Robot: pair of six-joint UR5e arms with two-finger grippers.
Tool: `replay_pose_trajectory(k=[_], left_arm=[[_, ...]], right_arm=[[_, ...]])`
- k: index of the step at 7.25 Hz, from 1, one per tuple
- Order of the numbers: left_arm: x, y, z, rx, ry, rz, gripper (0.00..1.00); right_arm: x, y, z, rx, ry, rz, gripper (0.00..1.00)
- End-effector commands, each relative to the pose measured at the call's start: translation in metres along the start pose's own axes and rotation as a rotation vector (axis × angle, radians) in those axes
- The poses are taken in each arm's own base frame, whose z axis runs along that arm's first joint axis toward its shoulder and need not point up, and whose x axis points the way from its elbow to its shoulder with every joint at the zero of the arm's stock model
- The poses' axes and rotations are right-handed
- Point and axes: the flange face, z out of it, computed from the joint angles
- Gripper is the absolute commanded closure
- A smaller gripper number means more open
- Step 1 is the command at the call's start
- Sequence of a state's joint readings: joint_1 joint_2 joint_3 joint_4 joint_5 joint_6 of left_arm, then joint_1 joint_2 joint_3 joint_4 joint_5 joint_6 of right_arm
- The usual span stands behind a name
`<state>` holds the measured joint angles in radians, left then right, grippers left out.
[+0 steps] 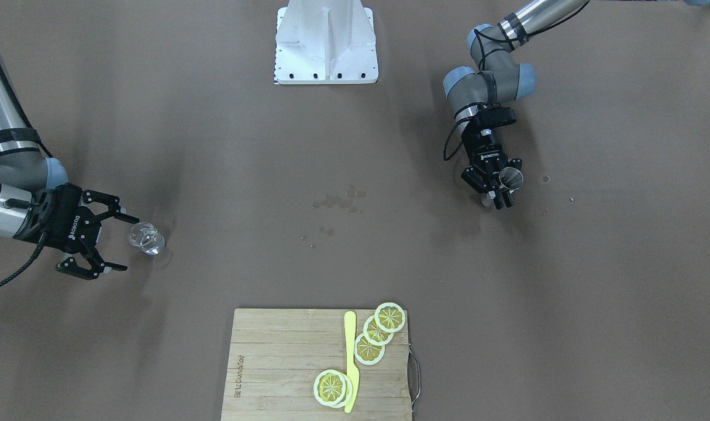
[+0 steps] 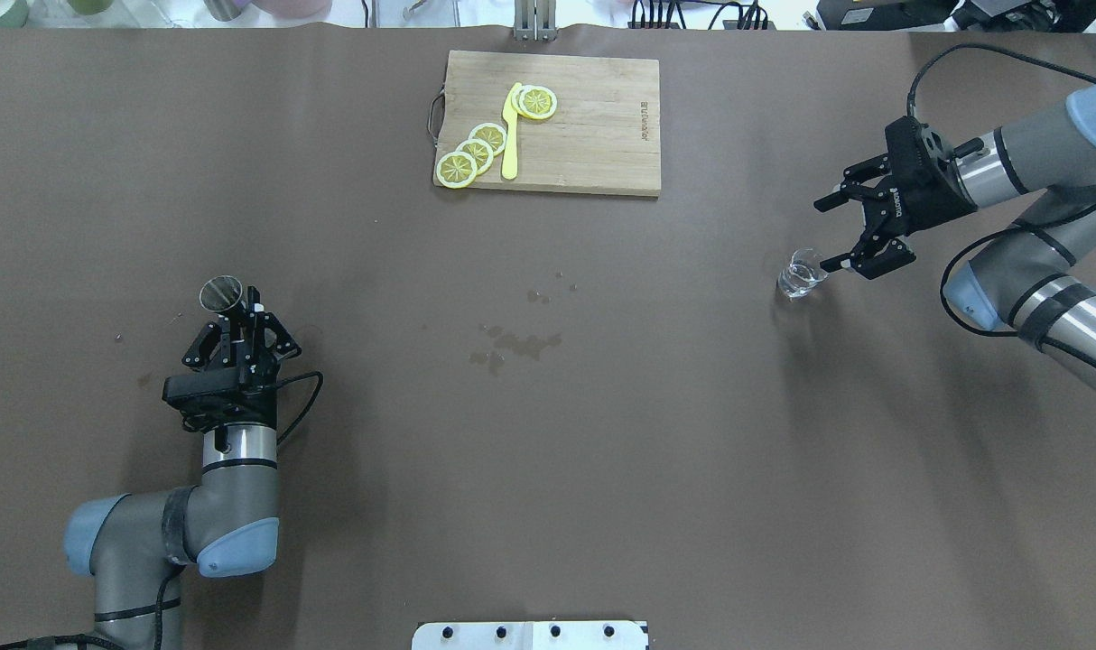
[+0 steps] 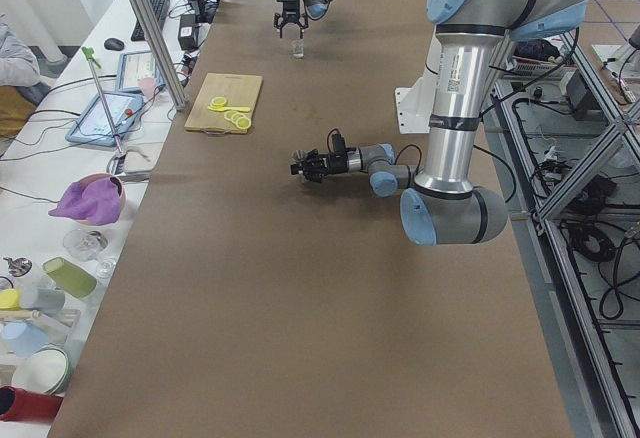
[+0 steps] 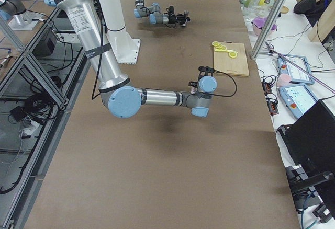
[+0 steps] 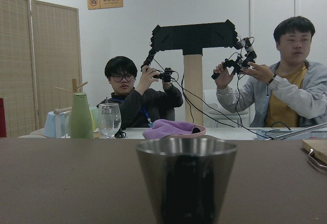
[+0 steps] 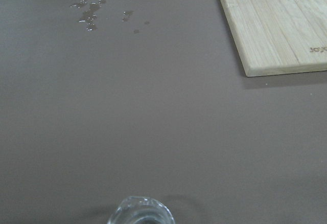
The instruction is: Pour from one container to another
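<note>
Small glass [image 2: 799, 275]: likely light, fragile, slick; you are wanting gentle mid-wall hold. Right tool [image 2: 832, 236] hanging released, glass at its 7 o'clock overhead. Left tool [image 2: 239, 312] seemingly clenching rigid metal cup [image 2: 222, 292].

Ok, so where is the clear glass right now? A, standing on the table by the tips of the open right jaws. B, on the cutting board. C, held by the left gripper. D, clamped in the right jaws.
A: the clear glass stands on the table by the tips of the right gripper, whose jaws are spread wide and not closed on it.
</note>
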<state>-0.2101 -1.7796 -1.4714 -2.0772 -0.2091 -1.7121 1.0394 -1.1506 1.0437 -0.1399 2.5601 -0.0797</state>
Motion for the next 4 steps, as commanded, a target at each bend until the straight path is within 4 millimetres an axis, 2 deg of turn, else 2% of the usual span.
replay_pose_trajectory(k=[1,2,3,4], left_arm=[[0.007,0.004,0.001,0.001,0.000,0.001,1.00],[0.009,0.001,0.000,0.002,0.001,-0.004,0.92],[0.011,-0.001,-0.001,0.002,0.004,-0.009,0.74],[0.012,-0.003,-0.002,0.001,0.004,-0.012,0.40]], right_arm=[[0.016,-0.009,-0.045,0.027,0.043,0.094,0.00],[0.029,-0.007,-0.078,0.035,0.081,0.155,0.00],[0.040,-0.009,-0.104,0.037,0.126,0.261,0.00],[0.058,-0.006,-0.130,0.011,0.180,0.367,0.00]])
